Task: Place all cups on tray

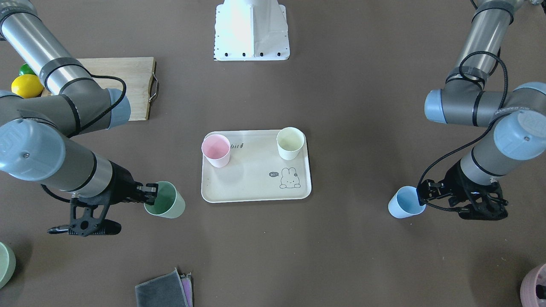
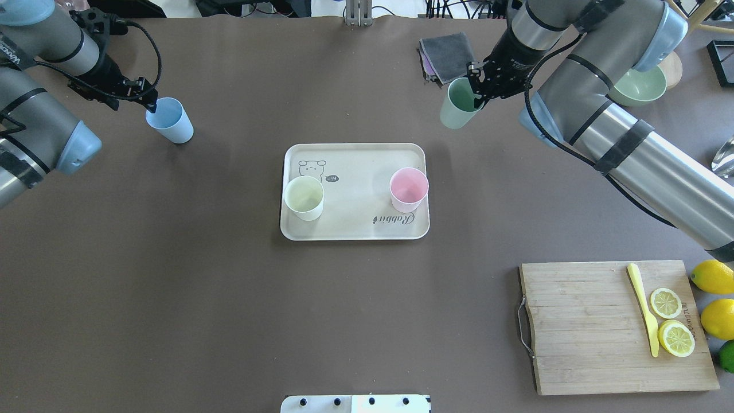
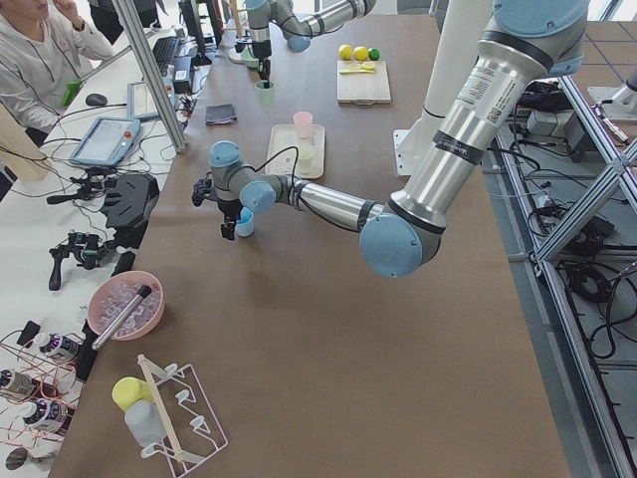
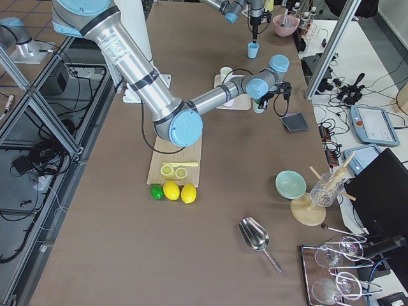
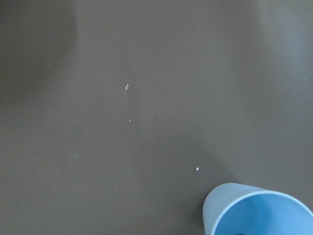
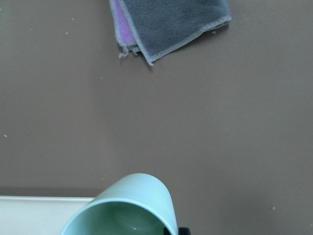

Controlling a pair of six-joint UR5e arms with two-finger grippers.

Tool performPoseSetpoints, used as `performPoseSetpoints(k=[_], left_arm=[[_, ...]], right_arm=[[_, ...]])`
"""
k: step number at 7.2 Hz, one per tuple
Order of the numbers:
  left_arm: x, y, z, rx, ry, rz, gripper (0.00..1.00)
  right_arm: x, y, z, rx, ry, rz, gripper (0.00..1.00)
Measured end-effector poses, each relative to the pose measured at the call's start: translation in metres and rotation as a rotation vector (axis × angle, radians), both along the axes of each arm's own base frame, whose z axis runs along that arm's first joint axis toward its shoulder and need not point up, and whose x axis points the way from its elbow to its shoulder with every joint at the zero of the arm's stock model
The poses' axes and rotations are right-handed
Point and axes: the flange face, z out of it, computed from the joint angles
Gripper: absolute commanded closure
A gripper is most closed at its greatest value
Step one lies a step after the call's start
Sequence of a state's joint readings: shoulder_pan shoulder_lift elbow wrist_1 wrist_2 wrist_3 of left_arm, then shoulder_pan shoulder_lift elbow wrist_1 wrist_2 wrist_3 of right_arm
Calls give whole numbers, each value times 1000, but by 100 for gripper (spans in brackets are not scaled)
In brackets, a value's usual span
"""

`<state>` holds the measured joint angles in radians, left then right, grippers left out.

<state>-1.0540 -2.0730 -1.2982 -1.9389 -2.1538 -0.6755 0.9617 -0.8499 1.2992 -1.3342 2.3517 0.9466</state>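
Note:
The cream tray (image 1: 256, 187) (image 2: 355, 226) lies mid-table and holds the pink cup (image 1: 216, 150) (image 2: 409, 189) and the cream-white cup (image 1: 290, 143) (image 2: 304, 198). My right gripper (image 1: 150, 194) (image 2: 475, 94) is shut on the rim of the sage green cup (image 1: 167, 201) (image 2: 459, 106), just off the tray's far right side; the cup fills the bottom of the right wrist view (image 6: 127, 208). My left gripper (image 1: 421, 195) (image 2: 150, 104) is closing on the rim of the light blue cup (image 1: 404, 204) (image 2: 170, 120) (image 5: 259, 210), far left of the tray.
A wooden cutting board (image 2: 573, 327) with lemon slices and a yellow knife lies near right, whole lemons (image 2: 714, 298) beside it. A folded grey cloth (image 2: 447, 54) (image 6: 171, 24) lies behind the green cup. A green bowl (image 2: 636, 86) and a mauve pot (image 1: 535, 285) sit at the edges.

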Motion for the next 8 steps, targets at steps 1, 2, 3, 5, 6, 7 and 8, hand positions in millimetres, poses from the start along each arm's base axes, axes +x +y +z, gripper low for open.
performPoseSetpoints(k=[1,2,3,5,6,7,8], left_arm=[[4,0,-2,-5,7,3,60],[13,3,-4,-10,15,8,86],[22,7,-7,-15,25,8,100],[33,11,-25,-26,63,15,100],[38,9,-47,-33,95,16,100],[48,5,-77,-43,128,1,100],[66,6,-110,-53,156,-7,100]], right_arm=[[-15,8,-11,-8,-8,-7,100],[-27,17,-18,-16,-14,-14,100],[-37,24,-22,-20,-18,-23,100],[-56,37,-24,-24,-17,-44,100],[-64,43,-25,-25,-17,-55,100],[-74,49,-26,-26,-14,-63,100],[-82,55,-26,-20,-4,-63,100]])
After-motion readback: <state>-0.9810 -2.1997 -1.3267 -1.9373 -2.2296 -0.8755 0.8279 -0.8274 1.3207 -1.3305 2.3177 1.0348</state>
